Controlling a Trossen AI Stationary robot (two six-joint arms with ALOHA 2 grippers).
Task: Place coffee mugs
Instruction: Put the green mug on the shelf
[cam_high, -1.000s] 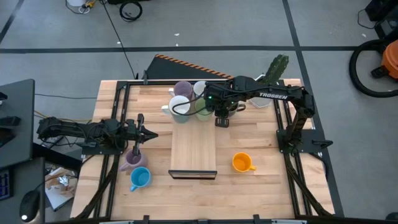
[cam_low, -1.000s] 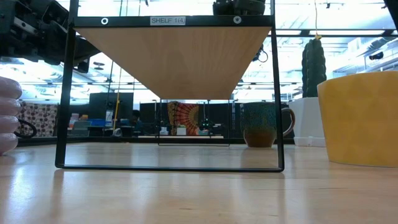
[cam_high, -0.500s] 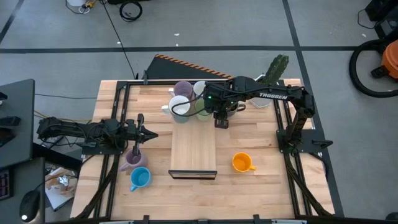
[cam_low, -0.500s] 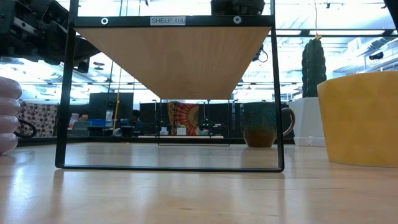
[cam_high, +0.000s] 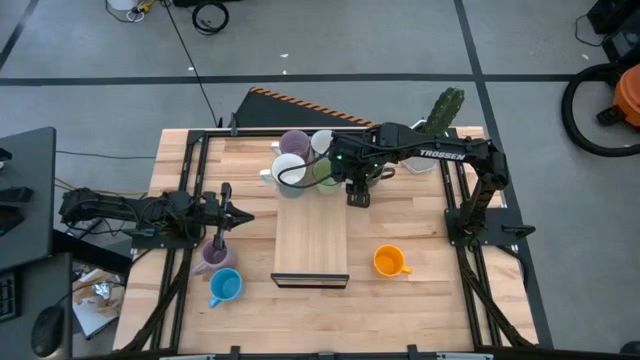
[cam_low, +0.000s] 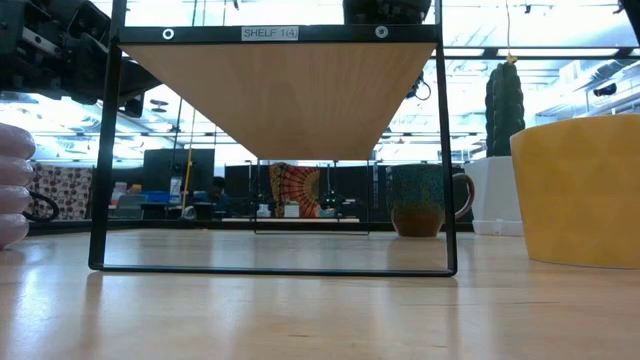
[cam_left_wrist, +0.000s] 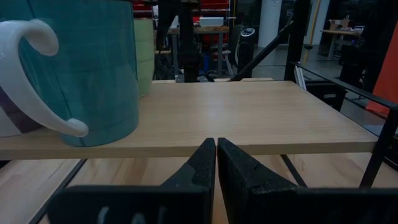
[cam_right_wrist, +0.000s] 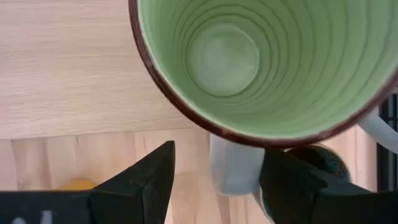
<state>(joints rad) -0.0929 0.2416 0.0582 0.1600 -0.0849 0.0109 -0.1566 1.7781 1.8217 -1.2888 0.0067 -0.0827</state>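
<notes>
Several coffee mugs stand on the far end of the wooden shelf (cam_high: 311, 240): a purple one (cam_high: 293, 143), a pale one (cam_high: 320, 142), one with a white inside (cam_high: 290, 168) and the light green mug (cam_high: 328, 170). My right gripper (cam_right_wrist: 217, 168) hangs open over the green mug (cam_right_wrist: 267, 62), a finger on either side of its white handle. A dark brown mug (cam_high: 385, 172) rests on the table beside the shelf. An orange mug (cam_high: 390, 261), a blue one (cam_high: 225, 286) and a purple one (cam_high: 213, 255) sit on the table. My left gripper (cam_left_wrist: 216, 155) waits shut at the table's left. My right gripper comes from above, pointing down, open about the green mug's handle (cam_right_wrist: 233, 165). One finger (cam_right_wrist: 292, 186) lies right beside the handle and I cannot tell whether it touches; the other stands apart. The mug stands upright on the shelf.
A cactus in a white pot (cam_high: 445, 108) stands at the far right corner. The shelf's black frame (cam_low: 100, 150) rises from the table. The near half of the shelf top is bare wood (cam_high: 311, 250).
</notes>
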